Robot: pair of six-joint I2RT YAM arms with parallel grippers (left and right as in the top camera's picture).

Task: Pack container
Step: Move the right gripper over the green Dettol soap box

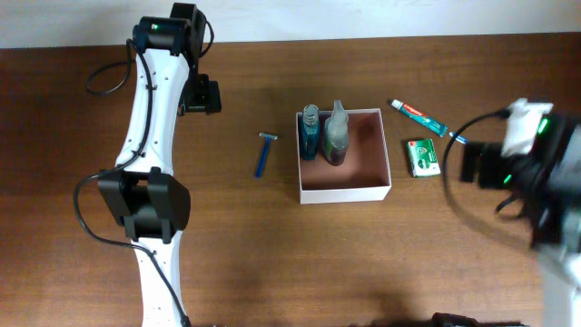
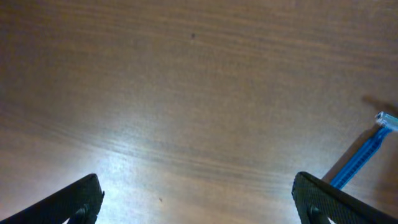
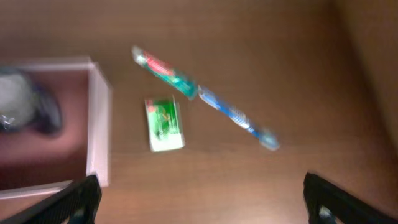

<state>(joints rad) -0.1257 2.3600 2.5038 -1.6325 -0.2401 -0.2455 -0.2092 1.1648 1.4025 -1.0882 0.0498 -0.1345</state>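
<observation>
Currently left hand is held open, empty, near the razor. Container is set centred on the surface, two bottles stood inside. Right hand is held open, empty, above toothpaste and packet, likely for pickup.

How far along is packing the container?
Done: a blue bottle and a clear bottle are inside the container. In hand: nothing; the left end effector and right end effector are both open and empty. Left: the razor, toothpaste, toothbrush and green packet lie on the table outside it.
</observation>
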